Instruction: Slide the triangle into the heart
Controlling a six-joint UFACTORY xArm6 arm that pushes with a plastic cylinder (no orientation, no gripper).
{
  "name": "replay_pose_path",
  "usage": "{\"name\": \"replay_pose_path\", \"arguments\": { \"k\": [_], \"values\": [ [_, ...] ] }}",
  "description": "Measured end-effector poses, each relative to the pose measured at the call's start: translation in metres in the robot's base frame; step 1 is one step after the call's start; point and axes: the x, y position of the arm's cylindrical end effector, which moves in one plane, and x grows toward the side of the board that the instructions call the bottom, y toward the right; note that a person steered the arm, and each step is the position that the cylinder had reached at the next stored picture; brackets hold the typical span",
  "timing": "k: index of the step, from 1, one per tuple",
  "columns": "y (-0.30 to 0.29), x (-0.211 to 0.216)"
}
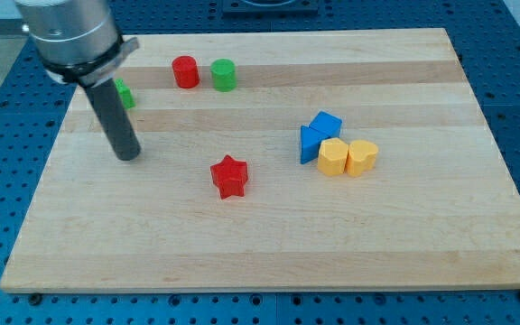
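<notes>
A blue triangle (pixel 310 144) lies right of the board's middle. It touches a blue block (pixel 326 123) above it and a yellow block (pixel 333 156) on its right. A second yellow block (pixel 362 157), which looks like the heart, touches that yellow block's right side. My tip (pixel 128 157) rests on the board at the view's left, far left of this cluster and left of a red star (pixel 230 176). It touches no block.
A red cylinder (pixel 185 71) and a green cylinder (pixel 224 75) stand side by side near the view's top. Another green block (pixel 124 94) is partly hidden behind my rod at the upper left. The wooden board (pixel 260 253) sits on a blue perforated table.
</notes>
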Motion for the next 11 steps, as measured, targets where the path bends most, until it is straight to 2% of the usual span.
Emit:
{"name": "replay_pose_path", "arguments": {
  "k": [2, 3, 4, 7, 9, 10, 11],
  "values": [
    [-0.061, 0.000],
    [-0.100, -0.026],
    [-0.102, -0.056],
    [-0.049, -0.100],
    [0.034, -0.107],
    [0.039, -0.109],
    [0.032, -0.069]
  ]
}}
